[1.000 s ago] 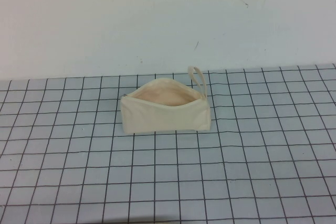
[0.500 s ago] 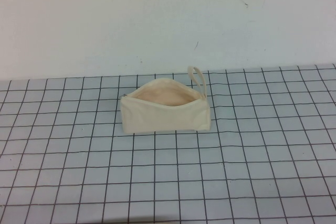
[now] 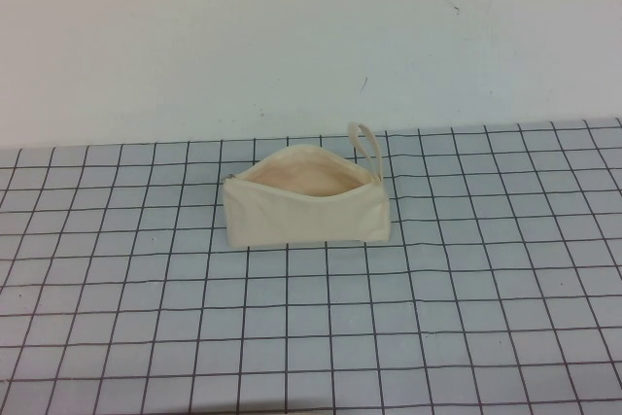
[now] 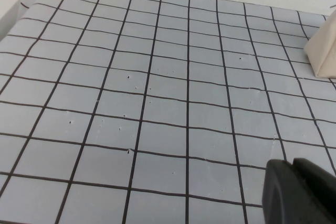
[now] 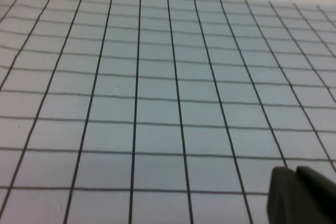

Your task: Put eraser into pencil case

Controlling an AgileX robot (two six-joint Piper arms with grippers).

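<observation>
The cream pencil case (image 3: 306, 201) stands on the grid mat near the back middle, its zip mouth open and its pinkish lining showing, with a loop strap (image 3: 366, 146) at its right end. A corner of it shows in the left wrist view (image 4: 324, 51). The eraser is not in view. My left gripper (image 4: 294, 167) is shut and empty, low over the mat, well away from the case. My right gripper (image 5: 295, 172) is shut and empty over bare mat. Neither arm shows in the high view.
A grey mat with a black grid (image 3: 311, 337) covers the table. A white wall (image 3: 292, 36) rises behind it. The mat's left edge shows in the left wrist view (image 4: 16, 14).
</observation>
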